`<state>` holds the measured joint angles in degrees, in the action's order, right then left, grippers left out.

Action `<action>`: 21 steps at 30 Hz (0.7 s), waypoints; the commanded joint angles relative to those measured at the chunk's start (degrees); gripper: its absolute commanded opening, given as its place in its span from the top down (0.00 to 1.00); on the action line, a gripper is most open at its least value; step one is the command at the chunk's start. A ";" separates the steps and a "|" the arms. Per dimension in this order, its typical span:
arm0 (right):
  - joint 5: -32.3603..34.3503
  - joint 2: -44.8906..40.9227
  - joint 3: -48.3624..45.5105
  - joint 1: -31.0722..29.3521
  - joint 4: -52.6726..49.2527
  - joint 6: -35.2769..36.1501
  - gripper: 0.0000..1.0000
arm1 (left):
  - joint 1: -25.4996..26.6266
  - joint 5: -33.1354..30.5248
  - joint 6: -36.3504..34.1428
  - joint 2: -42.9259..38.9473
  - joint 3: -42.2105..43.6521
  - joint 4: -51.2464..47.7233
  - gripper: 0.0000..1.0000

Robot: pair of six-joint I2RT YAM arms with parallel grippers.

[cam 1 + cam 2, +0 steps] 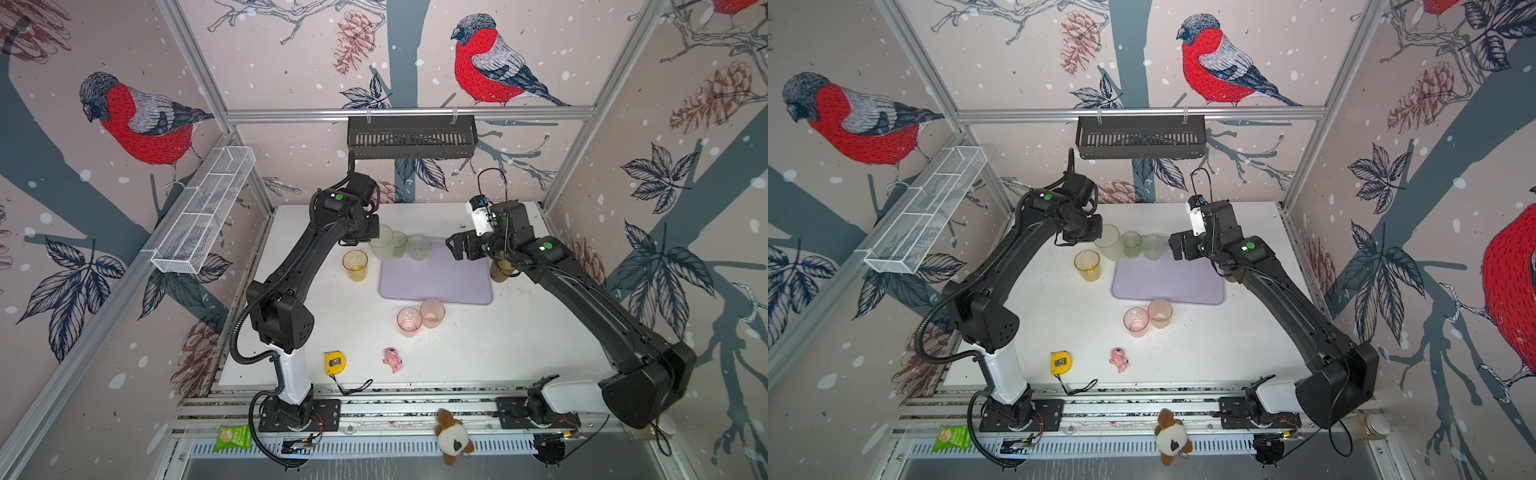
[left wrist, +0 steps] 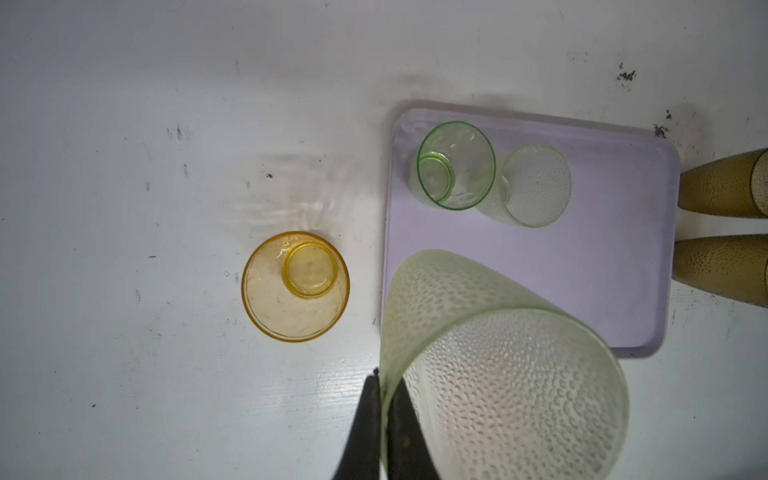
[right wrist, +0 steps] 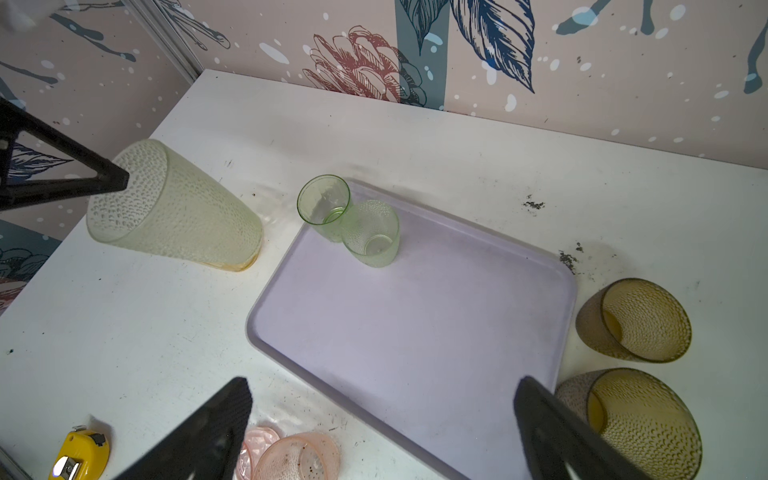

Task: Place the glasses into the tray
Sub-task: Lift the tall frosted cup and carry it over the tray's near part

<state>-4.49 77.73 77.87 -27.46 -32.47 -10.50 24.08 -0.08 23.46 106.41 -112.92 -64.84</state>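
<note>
**Left wrist view: big frosted tumbler (image 2: 498, 374) pinched at the rim, not yet set in the tray (image 2: 582, 291)**

Your left gripper (image 2: 384, 388) is clamped tight on the wall of that tumbler, one finger inside the mouth and one outside. That grip explains the lean: held by the rim alone, the body tips over instead of hanging upright. In the right wrist view its base sits low beside the tray's corner; I cannot tell whether it touches the table.

Two glasses are already in the tray, the green tumbler (image 2: 455, 166) and the small frosted tumbler (image 2: 534, 185). They touch each other in the far corner on the left arm's side, which leaves most of the floor bare for the rest.

Outside the tray, the amber-yellow tumbler (image 2: 296, 286) stands upright just beside its left edge. Two pink tumblers (image 1: 409, 321) stand together by its front edge, and two brown tumblers (image 3: 633, 320) stand just off its right side.

Your right gripper (image 3: 382, 388) hovers above the tray floor, spread wide with nothing in it. I judge it is there to take the brown pair next.

To finish this placement, clear the low rim with the base, then level the tumbler before you let go.
</note>
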 commanded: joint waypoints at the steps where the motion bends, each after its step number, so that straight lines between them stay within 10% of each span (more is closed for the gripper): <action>1: -0.51 -0.73 -0.59 0.00 1.88 -0.42 0.00 | 1.11 0.43 2.38 -2.07 3.37 2.74 1.00; 21: -1.23 -2.91 -3.93 -0.03 2.85 -2.04 0.00 | 5.90 -1.10 6.76 -4.95 18.18 11.68 1.00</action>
<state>-5.54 75.31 74.02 -27.46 -31.00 -12.01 29.67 -0.10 28.62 102.02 -95.61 -56.01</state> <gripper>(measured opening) 0.996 0.066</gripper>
